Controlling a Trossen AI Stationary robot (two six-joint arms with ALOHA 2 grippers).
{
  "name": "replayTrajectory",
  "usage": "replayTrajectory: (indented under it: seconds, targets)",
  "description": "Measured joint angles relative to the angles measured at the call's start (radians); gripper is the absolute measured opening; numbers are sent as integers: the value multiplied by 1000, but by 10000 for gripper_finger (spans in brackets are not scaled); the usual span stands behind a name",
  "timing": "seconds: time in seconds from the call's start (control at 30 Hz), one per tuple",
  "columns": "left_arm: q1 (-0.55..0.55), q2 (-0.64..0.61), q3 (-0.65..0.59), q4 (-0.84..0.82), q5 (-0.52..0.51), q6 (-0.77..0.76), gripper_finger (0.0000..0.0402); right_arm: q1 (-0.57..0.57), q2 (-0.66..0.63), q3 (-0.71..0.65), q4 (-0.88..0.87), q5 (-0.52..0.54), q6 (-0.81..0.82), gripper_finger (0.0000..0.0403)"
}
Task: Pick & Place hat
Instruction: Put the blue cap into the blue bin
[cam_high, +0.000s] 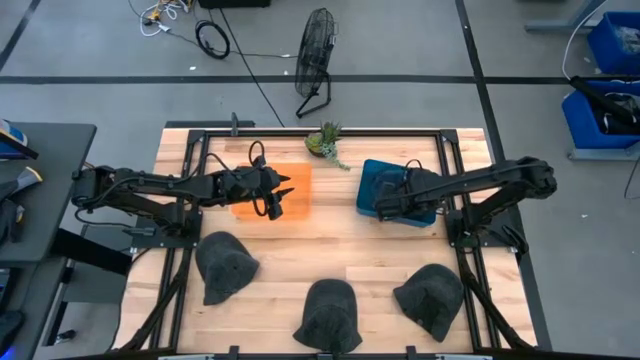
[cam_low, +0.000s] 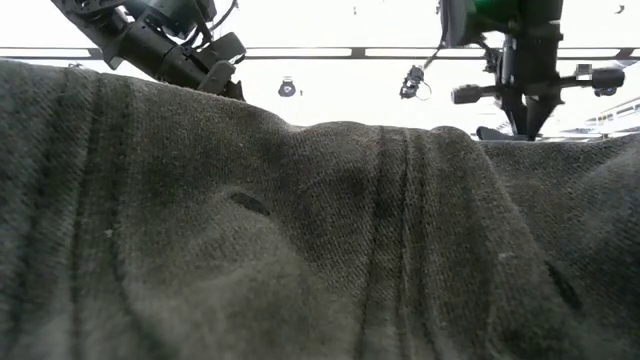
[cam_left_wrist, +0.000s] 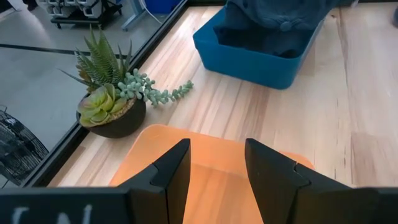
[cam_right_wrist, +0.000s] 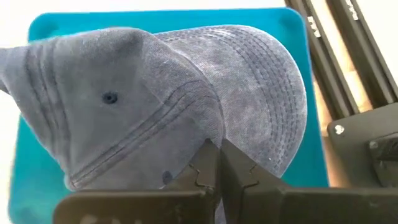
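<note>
Item, near edge of table (cam_high: 330, 235): three dark hats lie in a row, left hat (cam_high: 224, 264), middle hat (cam_high: 329, 313), right hat (cam_high: 432, 296), none touched by either arm; the middle one fills the low view. Item, mid-table left: orange tray (cam_high: 298, 180), seemingly bare, with the left gripper (cam_high: 281, 192) hovering over it, jaws parted and holding nothing. Item, mid-table right: blue bin (cam_high: 370, 182) with a grey cap (cam_right_wrist: 186, 99) lying in it; the right gripper (cam_right_wrist: 218, 163) is over the bin, jaws pinched together on a fold of the cap's cloth. Item, far edge: small potted succulent (cam_high: 325, 141). Status, as judged: one cap is at the bin though not yet let go; three hats remain to be placed, so the task looks roughly a quarter done.
</note>
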Motion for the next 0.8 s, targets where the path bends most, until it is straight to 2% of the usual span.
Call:
replayTrajectory:
  seconds: [0.17,0.33,0.67,0.8]
  targets:
    - [0,0,0,-3,0,2,156,-3,0,-109,116,-25,50,6]
    - [0,0,0,-8,0,2,156,-3,-1,-170,209,8,46,13]
    - [0,0,0,-8,0,1,156,-4,-36,-173,197,7,-62,79]
    - [0,0,0,-8,0,0,156,-3,-88,-173,184,-1,-166,104]
